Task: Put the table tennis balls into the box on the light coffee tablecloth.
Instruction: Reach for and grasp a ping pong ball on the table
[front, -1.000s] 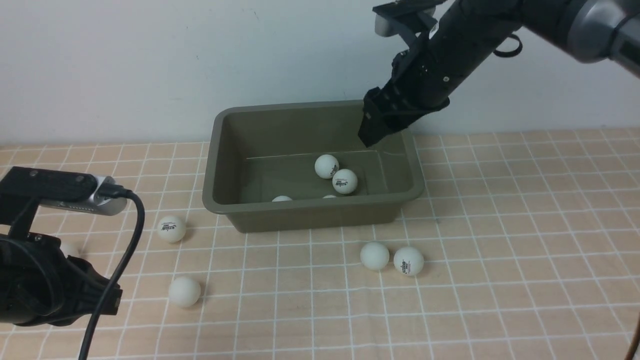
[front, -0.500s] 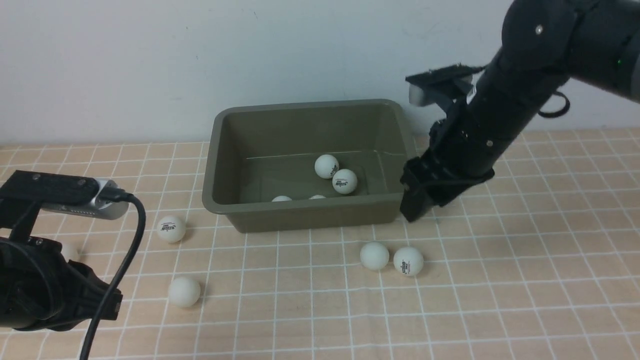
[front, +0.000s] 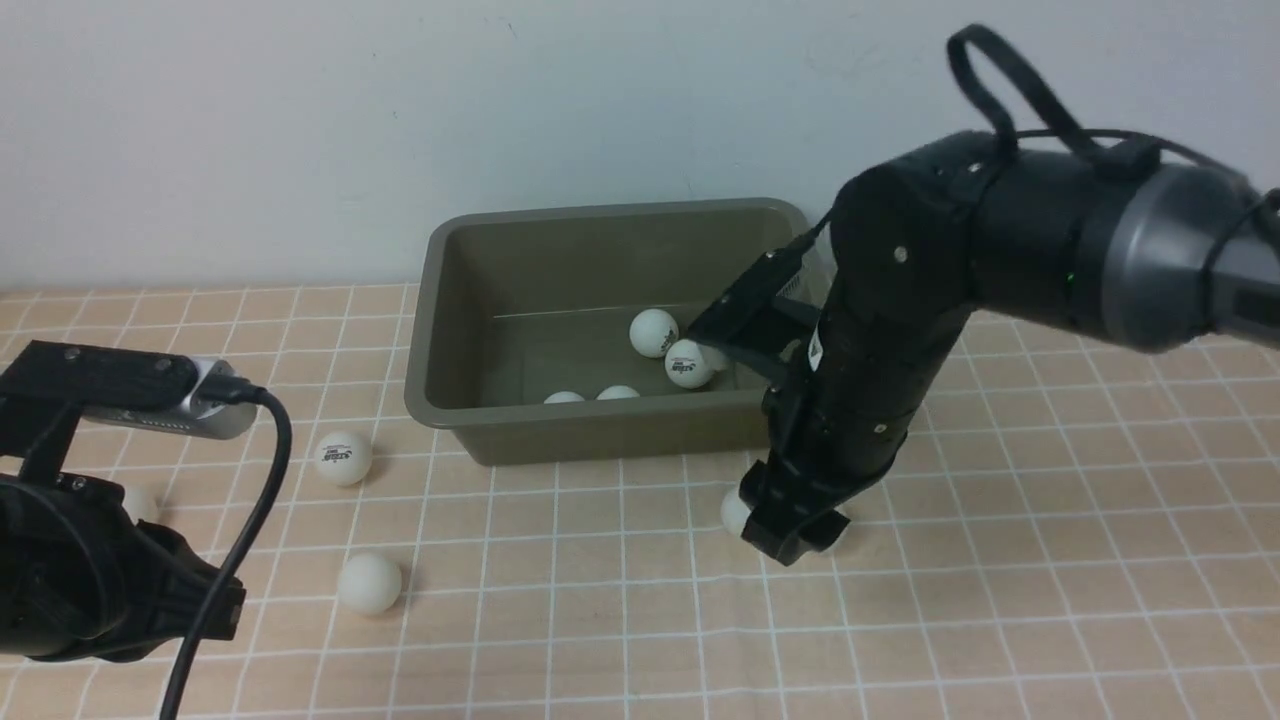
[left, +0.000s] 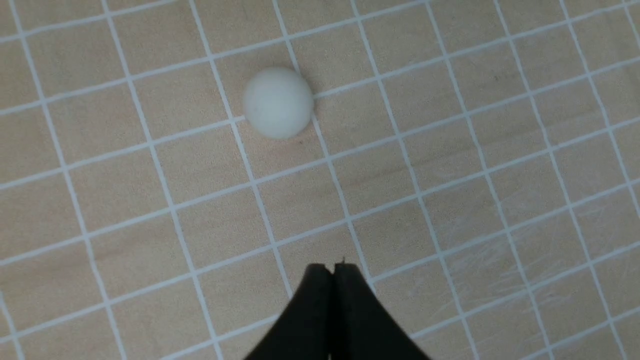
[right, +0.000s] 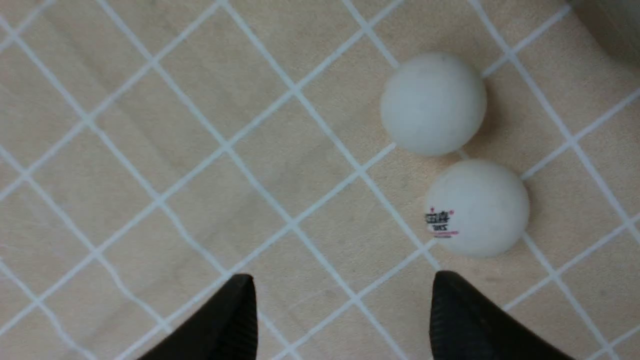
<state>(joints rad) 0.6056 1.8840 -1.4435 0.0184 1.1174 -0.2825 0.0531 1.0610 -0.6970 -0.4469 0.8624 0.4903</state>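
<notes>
While the right gripper (right: 340, 292) gapes empty, the logo-printed table tennis ball (right: 476, 207) looks light and roll-prone — pinch its middle.

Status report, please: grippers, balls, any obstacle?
Left gripper shut, empty. Right gripper open, near plain ball and logo ball on cloth. Four balls seen in box. No obstacle seen.

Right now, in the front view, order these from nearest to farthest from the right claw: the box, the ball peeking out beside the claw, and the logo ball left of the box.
1. Ball peeking out, right at the left side of the right claw.
2. Box, just beyond the claw, farther back.
3. Logo ball, far off on the robot's left, beside the box.
</notes>
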